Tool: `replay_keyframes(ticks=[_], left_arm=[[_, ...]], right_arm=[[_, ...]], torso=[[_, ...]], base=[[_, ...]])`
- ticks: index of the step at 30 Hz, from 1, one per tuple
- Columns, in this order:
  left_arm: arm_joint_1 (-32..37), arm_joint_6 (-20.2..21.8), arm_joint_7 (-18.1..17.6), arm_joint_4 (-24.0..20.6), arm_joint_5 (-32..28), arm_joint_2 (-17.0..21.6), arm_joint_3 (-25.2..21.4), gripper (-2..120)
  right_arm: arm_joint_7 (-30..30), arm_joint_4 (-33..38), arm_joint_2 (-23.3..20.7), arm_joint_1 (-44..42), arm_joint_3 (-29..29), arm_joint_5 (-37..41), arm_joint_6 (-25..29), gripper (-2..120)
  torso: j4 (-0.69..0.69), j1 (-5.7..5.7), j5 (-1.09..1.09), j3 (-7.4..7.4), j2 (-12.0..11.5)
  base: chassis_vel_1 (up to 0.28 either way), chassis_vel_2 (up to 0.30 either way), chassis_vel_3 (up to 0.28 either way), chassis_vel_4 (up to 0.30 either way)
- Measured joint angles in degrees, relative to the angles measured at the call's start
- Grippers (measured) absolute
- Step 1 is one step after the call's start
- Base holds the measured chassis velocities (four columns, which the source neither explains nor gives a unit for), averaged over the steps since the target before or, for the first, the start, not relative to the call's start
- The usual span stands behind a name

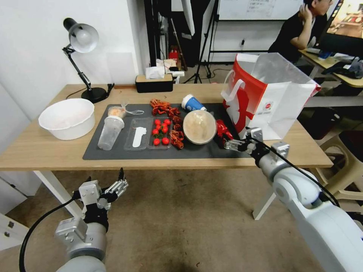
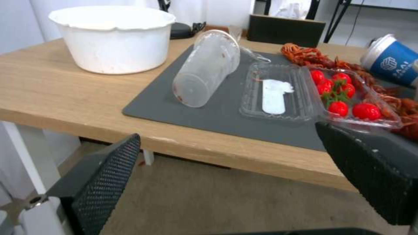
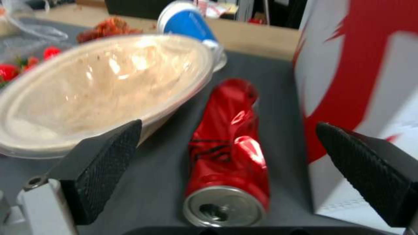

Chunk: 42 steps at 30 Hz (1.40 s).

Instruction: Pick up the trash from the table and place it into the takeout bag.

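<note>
**Table** (image 1: 45, 151): light-wood top with a dark grey mat (image 1: 113, 151) at centre; the litter lies on the mat.

**Takeout bag** (image 1: 280, 109): white with a red side panel, upright and open-mouthed at about 2 o'clock from the mat's centre, its foot at the mat's right end. Probably stood close so each drop is short.

**Crushed red can** (image 3: 228, 143): on its side on the mat, in the gap between the lidded beige bowl (image 1: 199, 126) and the bag, silver end toward the right wrist camera.

**Right gripper** (image 1: 233, 144): over the mat's near right corner, at about 5 o'clock from the can, fingers spread wide to either side of the can's long axis and not touching it. The alignment suggests a lengthwise approach to this item.

**Left gripper** (image 1: 120, 184): below the table's near edge at about 7 o'clock from the mat, fingers apart, holding nothing; evidently waiting.

**Other trash:** clear plastic cup (image 1: 110, 132) on its side at the mat's left; blue paper cup (image 1: 193, 103) tipped over at 12 o'clock from the bowl; knotted clear bag (image 1: 118, 111) behind the clear cup.

**Also present:** clamshell of cherry tomatoes (image 1: 160, 132), crayfish shells (image 1: 168, 113), white basin (image 1: 67, 118) off the mat's left.
</note>
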Motion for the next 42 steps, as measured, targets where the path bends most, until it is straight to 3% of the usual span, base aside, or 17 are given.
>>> replay_keyframes(ticks=[32, 36, 40, 42], left_arm=[[0.2, -1.2, -0.1, 0.5, 0.5, -0.4, -0.8, 100], [0.3, -1.3, -0.2, 0.5, 0.6, -0.6, -0.9, 100], [0.4, -1.5, -0.2, 0.5, 1.0, -0.7, -0.8, 100], [0.4, -1.5, -0.2, 0.5, 1.0, -0.7, -0.8, 100]], right_arm=[[2.9, -7.7, 3.1, 8.6, -6.8, -1.0, -7.3, 100], [3.0, -7.7, 3.5, 8.6, -6.8, -0.2, -8.7, 93], [3.5, -7.6, 3.9, 8.2, -6.6, 0.3, -8.9, 79], [3.5, -7.6, 3.9, 8.2, -6.6, 0.3, -8.9, 79]], torso=[[0.0, -0.01, 0.0, 0.0, 0.0], [-0.01, -0.01, 0.01, 0.0, 0.0], [0.0, -0.01, 0.0, 0.0, 0.0], [0.0, -0.01, 0.0, 0.0, 0.0]], base=[[0.0, 0.0, 0.0, 0.0], [0.0, 0.0, 0.0, 0.0], [0.0, 0.0, 0.0, 0.0], [0.0, 0.0, 0.0, 0.0]])
